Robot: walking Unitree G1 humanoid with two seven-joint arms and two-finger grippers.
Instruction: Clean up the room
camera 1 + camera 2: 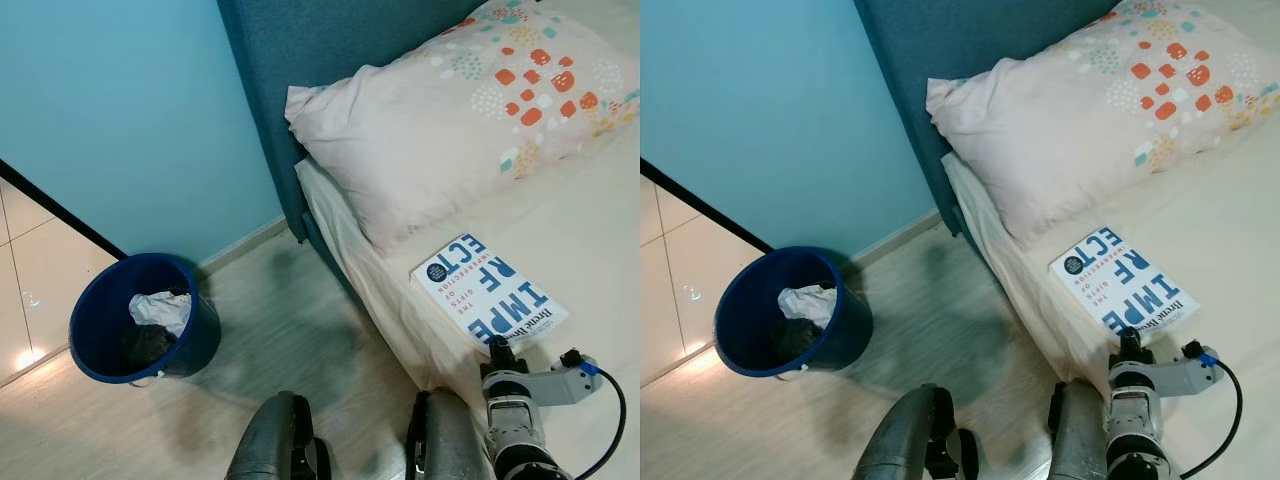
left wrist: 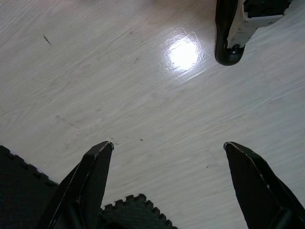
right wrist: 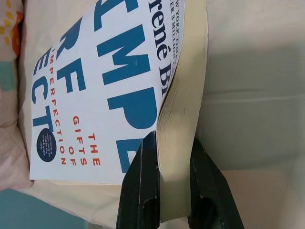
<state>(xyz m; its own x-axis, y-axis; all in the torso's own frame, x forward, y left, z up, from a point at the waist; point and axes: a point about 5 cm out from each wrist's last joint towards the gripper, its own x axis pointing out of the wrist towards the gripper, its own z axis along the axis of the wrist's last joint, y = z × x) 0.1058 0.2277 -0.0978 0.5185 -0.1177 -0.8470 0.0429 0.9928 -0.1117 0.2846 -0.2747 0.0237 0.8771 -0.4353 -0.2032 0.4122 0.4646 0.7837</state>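
A turquoise wall (image 1: 120,110) rises well off to the left of the right gripper (image 3: 167,157), meeting a pale baseboard (image 1: 240,243) and light wood-look floor (image 1: 300,330) that carries a bright glare spot (image 2: 183,52). A dark teal upholstered headboard (image 1: 300,40) stands ahead of that gripper, above the cream-sheeted bed (image 1: 590,250) beneath it. Black interlocking foam mat (image 2: 24,186) edges the floor.

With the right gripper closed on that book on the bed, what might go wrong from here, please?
The right gripper pinches the book only at one corner of its page edge, so it may sag, fan open or slip when lifted. The book lies near the mattress edge, so a slip could drop it to the floor.
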